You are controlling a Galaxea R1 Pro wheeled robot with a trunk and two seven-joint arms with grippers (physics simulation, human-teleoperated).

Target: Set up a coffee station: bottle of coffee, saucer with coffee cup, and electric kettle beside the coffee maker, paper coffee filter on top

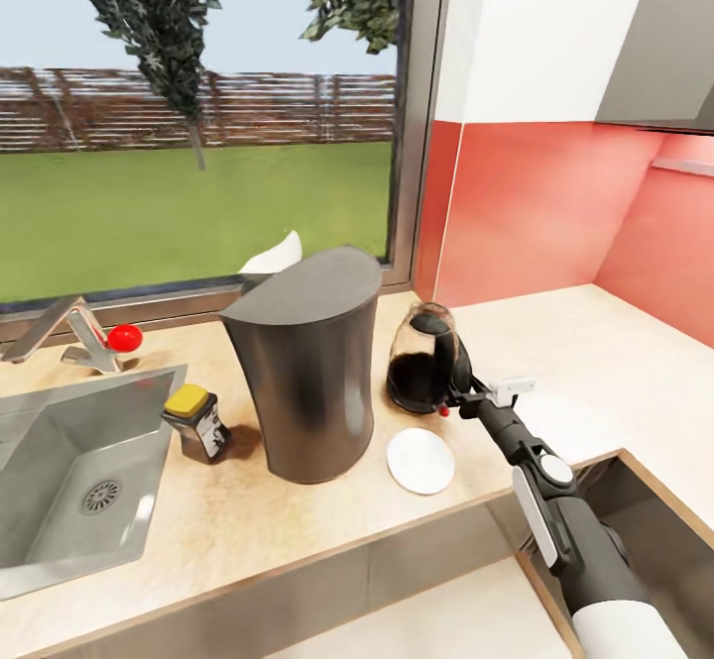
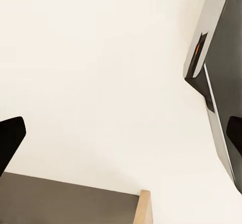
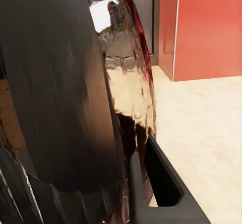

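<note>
We see the electric kettle (image 1: pixel 424 360) standing upright on the beige countertop (image 1: pixel 595 352), just right of the tall dark grey coffee maker (image 1: pixel 309 367). It is a rounded clear glass body with a dark lower half, a black lid and a black handle on its right side. Our right gripper (image 1: pixel 462 374) is closed on that handle; in the right wrist view the black handle (image 3: pixel 65 82) and the reflective glass (image 3: pixel 126 88) sit right against a finger (image 3: pixel 161 183). A white saucer (image 1: pixel 419 461) lies flat in front of the kettle, near the counter edge. The bottle of coffee (image 1: pixel 197 424), yellow-capped with a dark label we cannot read, stands left of the coffee maker, beside the sink (image 1: pixel 69 481). Something white (image 1: pixel 273 256) peeks out behind the maker. Our left gripper (image 2: pixel 121 143) is spread wide and holds nothing.
</note>
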